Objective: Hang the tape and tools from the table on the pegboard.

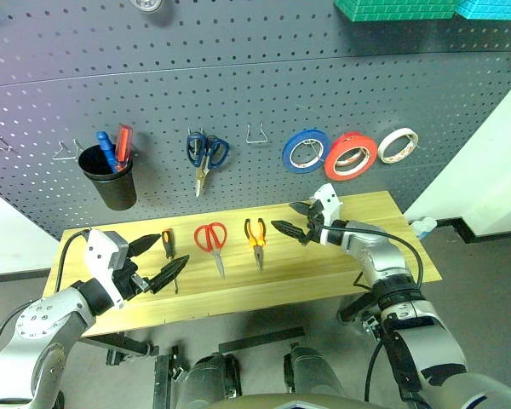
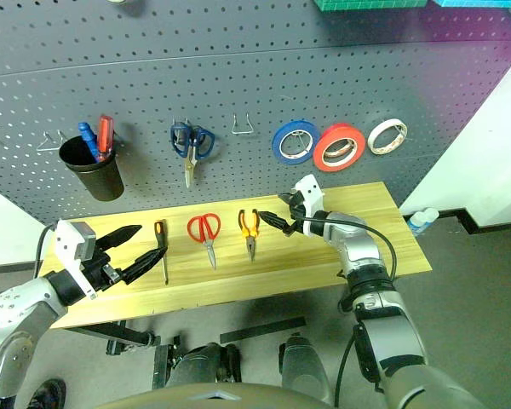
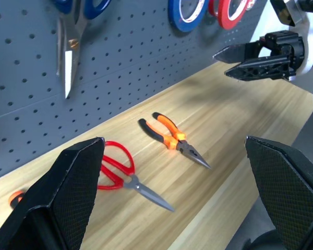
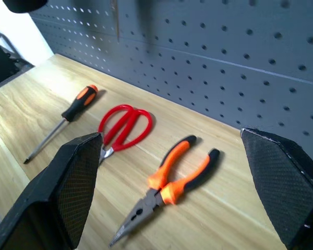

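The wide red tape [image 1: 351,155] hangs on the dark grey pegboard [image 1: 238,77], between a blue roll [image 1: 305,150] and a pale roll [image 1: 398,145]. On the wooden table [image 1: 358,273] lie a slim screwdriver [image 1: 168,249], red-handled scissors [image 1: 211,239] and orange-and-black pliers [image 1: 255,234], side by side. My left gripper [image 1: 173,250] is open at the table's left end, next to the screwdriver. My right gripper [image 1: 283,216] is open just right of the pliers and above the wood, pointing left. Both are empty. The right wrist view shows the pliers [image 4: 169,179] between its open fingers.
Blue-handled scissors [image 1: 204,155] hang on the board above the red ones. A black cup [image 1: 111,179] holding blue and red tools hangs at the left. Bare wire hooks [image 1: 257,135] sit between the scissors and the rolls. A green box [image 1: 392,8] is at the top right.
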Motion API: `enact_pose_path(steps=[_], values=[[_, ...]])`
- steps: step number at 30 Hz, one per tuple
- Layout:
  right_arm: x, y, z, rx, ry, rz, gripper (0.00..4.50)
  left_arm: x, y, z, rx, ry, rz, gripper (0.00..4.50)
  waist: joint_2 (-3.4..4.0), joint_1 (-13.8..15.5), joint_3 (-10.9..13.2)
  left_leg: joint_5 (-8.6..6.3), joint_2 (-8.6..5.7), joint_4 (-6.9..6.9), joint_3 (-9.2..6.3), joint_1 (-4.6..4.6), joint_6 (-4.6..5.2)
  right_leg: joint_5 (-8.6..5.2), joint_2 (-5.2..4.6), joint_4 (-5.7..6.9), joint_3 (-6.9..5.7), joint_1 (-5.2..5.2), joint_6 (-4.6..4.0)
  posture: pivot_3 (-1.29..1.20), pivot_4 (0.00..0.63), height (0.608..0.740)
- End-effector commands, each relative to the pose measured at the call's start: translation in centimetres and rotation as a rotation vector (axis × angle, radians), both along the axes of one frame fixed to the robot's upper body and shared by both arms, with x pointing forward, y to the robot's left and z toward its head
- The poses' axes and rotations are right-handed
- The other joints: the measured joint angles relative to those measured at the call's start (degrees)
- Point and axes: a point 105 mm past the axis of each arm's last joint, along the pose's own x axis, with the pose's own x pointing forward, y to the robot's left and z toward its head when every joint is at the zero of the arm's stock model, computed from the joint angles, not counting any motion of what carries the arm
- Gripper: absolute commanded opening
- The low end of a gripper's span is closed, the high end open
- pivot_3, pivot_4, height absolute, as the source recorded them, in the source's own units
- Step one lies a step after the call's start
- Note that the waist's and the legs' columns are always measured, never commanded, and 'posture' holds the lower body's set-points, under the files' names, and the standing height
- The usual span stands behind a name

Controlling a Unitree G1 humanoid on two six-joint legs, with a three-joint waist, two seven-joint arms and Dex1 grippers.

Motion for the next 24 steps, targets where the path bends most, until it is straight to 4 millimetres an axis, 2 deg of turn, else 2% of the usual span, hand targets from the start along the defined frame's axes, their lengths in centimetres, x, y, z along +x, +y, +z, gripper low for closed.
enact_pose_path(steps=[1,13,24], values=[[0.61,-0.22,2.37,0.042,-0.088,-0.006,4.42,0.01,-0.30,1.32,-0.002,-0.056,-0.009,4.50,0.00,-0.01,0.00,-0.01,0.00,0.00,0.00,0.00,0.01,0.00,0.00,-0.02,0.00,0.00,0.00,-0.06,0.100,0.740],[0.64,-0.48,1.81,0.016,-0.086,-0.024,4.42,0.28,-0.56,1.30,-0.006,-0.056,-0.020,4.50,0.01,-0.13,0.02,-0.01,-0.02,-0.19,0.03,0.00,0.01,0.00,-0.01,-0.13,0.00,0.01,0.00,-0.07,0.100,0.740],[0.44,0.06,1.44,0.009,-0.074,-0.006,4.42,0.34,-0.65,1.40,-0.007,-0.057,-0.021,4.50,0.01,-0.14,0.02,0.03,-0.03,-0.37,0.05,0.00,-0.04,-0.02,-0.02,-0.19,0.00,-0.05,-0.03,-0.07,0.103,0.740]])
